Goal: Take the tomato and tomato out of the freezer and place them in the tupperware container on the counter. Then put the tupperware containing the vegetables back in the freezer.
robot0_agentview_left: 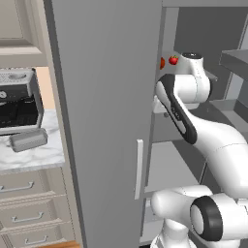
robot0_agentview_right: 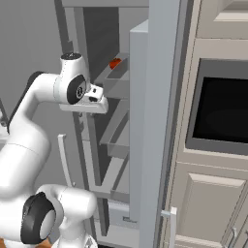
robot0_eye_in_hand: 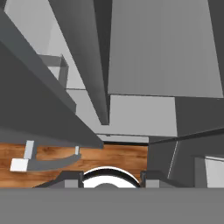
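Observation:
The freezer (robot0_agentview_left: 106, 97) stands with its doors swung open. On an upper inner shelf sit the two tomatoes: a bright red one with a green top (robot0_agentview_left: 173, 60) and an orange-red one (robot0_agentview_left: 162, 63), half hidden by the door edge. One tomato (robot0_agentview_right: 115, 63) also shows in the right base view. My arm reaches into the freezer, and its hand (robot0_agentview_right: 94, 94) is just below and in front of that shelf. My gripper (robot0_eye_in_hand: 111, 178) points down, its fingertips (robot0_eye_in_hand: 72, 177) apart with nothing between them. The grey tupperware container (robot0_agentview_left: 29, 139) rests on the marble counter (robot0_agentview_left: 43, 157).
A silver-black coffee machine (robot0_agentview_left: 17, 101) stands behind the container. Beige drawers (robot0_agentview_left: 24, 186) run under the counter. A dark built-in oven (robot0_agentview_right: 223, 106) is right of the freezer. Grey shelves (robot0_agentview_right: 116, 140) and a door bin crowd the hand. Wood floor (robot0_eye_in_hand: 122, 157) lies below.

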